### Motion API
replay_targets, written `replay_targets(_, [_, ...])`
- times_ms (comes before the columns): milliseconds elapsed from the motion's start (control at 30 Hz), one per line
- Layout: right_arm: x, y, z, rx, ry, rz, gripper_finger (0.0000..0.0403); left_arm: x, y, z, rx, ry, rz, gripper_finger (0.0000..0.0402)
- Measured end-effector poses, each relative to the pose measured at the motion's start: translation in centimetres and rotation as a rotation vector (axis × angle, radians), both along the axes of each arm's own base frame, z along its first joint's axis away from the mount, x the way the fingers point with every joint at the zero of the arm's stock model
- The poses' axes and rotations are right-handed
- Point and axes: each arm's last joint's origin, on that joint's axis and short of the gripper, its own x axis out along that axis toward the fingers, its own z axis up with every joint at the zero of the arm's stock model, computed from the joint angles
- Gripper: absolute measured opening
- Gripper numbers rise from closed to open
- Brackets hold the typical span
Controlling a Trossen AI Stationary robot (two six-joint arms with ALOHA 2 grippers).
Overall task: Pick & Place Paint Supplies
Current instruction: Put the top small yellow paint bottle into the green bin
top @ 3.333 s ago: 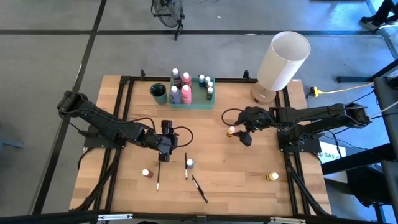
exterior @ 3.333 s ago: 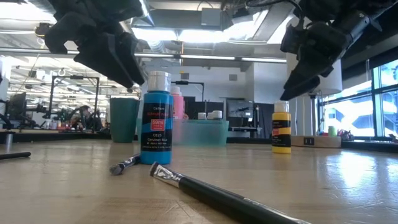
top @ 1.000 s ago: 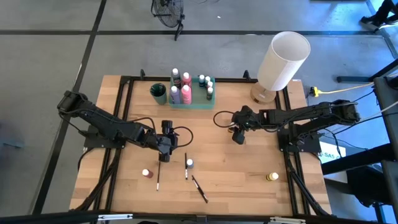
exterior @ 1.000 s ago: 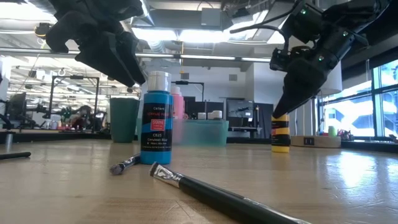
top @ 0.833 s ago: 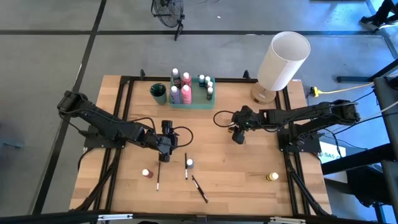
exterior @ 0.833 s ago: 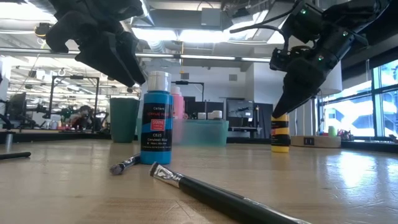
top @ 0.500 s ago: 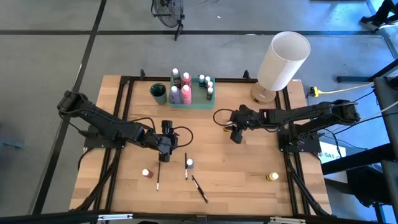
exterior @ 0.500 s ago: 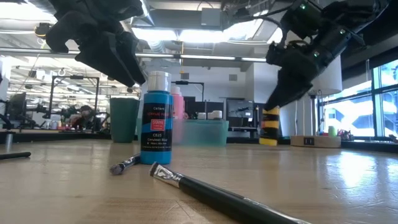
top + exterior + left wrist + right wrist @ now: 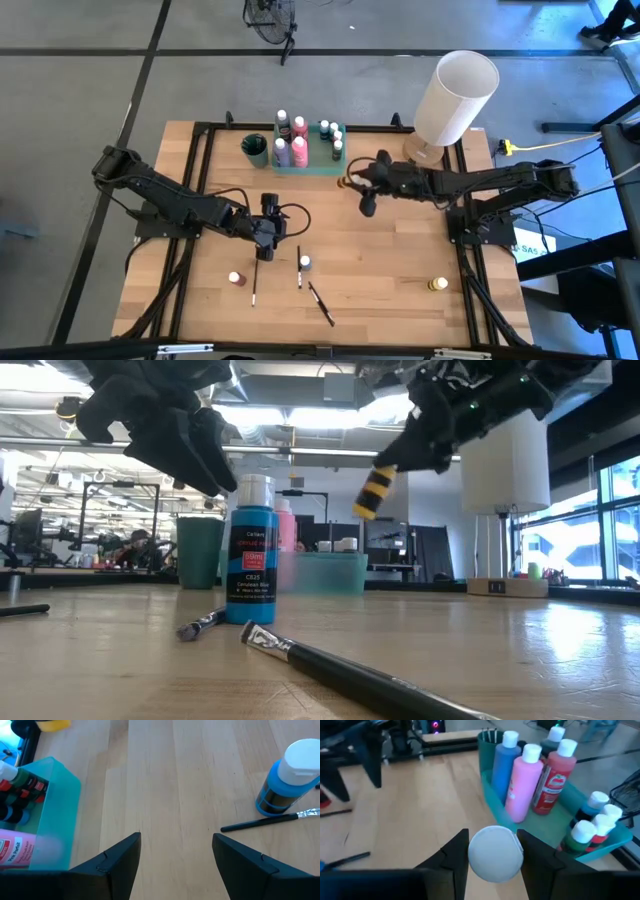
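Yellow bottle [image 9: 376,493] aloft in right tool [image 9: 352,186], beside green tray's [image 9: 310,170] edge.

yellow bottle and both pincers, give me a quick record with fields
yellow bottle: lifted off the table, tilted, held by its white cap
right pincer: shut on yellow bottle, beside the tray
left pincer: open, hovering mid-table above a brush
tray: holds several bottles
blue bottle: standing on the table
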Motion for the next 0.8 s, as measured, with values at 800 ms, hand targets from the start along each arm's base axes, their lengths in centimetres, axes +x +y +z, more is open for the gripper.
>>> replay_targets(800, [1.3, -5.0, -0.2, 0.095, -0.139, -0.107, 0.0138, 0.3, 1.0, 0.1, 0.016, -0.004, 0.024, 0.0242])
